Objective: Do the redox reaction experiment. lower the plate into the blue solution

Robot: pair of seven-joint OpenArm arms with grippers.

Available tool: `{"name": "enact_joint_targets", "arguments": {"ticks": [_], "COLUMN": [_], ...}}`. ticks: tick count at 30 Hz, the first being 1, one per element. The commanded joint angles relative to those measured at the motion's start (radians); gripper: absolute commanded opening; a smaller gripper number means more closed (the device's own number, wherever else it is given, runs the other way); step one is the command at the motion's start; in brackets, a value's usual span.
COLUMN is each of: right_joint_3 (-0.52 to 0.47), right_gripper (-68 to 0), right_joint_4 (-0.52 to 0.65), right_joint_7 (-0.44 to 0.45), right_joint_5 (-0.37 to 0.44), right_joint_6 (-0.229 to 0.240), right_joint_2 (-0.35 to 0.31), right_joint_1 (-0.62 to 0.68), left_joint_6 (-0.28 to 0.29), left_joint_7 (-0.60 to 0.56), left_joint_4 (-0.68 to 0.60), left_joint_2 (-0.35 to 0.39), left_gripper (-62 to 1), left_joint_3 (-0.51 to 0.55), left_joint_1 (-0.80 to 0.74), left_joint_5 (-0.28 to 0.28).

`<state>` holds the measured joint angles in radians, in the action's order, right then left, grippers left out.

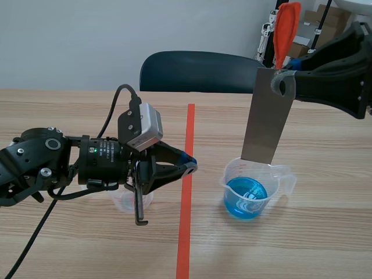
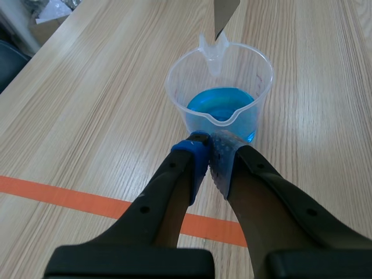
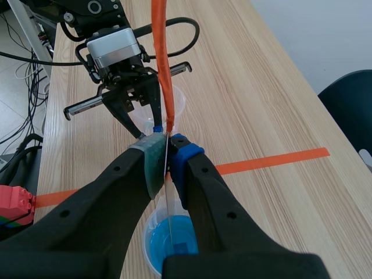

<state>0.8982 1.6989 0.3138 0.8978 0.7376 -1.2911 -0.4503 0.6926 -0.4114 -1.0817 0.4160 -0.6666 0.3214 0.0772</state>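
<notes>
A pale wooden table with straight grain runs back to a dark blue chair at its far edge, before a plain grey-white wall, with cardboard boxes stacked in the far right corner.

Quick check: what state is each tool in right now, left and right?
Left tool: closed, holding nothing.
Right tool: closed on the metal plate, held upright over the beaker.

Smooth, dull grey metal plate; clear glossy plastic beaker; pale matt wood-grain table; orange cloth-like strap; matt orange tape.
</notes>
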Motion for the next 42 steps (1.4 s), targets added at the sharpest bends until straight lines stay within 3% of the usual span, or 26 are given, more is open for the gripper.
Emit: {"name": "enact_joint_targets", "arguments": {"ticks": [1,10,17,22,33,42], "right_joint_3": [-0.007,-0.007,-0.007,-0.007,-0.007,-0.007], "right_gripper": [-66.9,-66.9,-66.9,-66.9,-66.9,-66.9], "right_joint_4": [-0.003,-0.029,-0.055,-0.064,-0.113,-0.179], "right_joint_7": [0.014,0.01,-0.001,0.001,0.005,0.007], "right_joint_5": [0.018,0.018,0.017,0.009,-0.028,-0.057], "right_joint_6": [0.008,0.008,0.008,0.008,0.008,0.008], "right_joint_2": [-0.013,0.002,0.02,0.024,0.069,0.126], "right_joint_1": [-0.012,-0.012,-0.009,-0.003,0.024,0.024], "left_joint_6": [0.003,0.003,-0.002,-0.002,-0.028,-0.056], "left_joint_7": [-0.018,-0.019,-0.113,-0.146,-0.245,-0.368], "left_joint_4": [-0.023,-0.025,-0.027,-0.04,-0.201,-0.223], "left_joint_2": [0.0,0.012,0.055,0.098,0.221,0.245], "left_gripper": [-56.9,-56.9,-56.9,-56.9,-56.9,-56.9], "left_joint_3": [0.002,0.004,0.057,0.142,0.383,0.568], "left_joint_1": [0.005,-0.006,-0.086,-0.162,-0.418,-0.646], "left_joint_5": [-0.014,-0.014,-0.013,-0.01,-0.006,-0.003]}}
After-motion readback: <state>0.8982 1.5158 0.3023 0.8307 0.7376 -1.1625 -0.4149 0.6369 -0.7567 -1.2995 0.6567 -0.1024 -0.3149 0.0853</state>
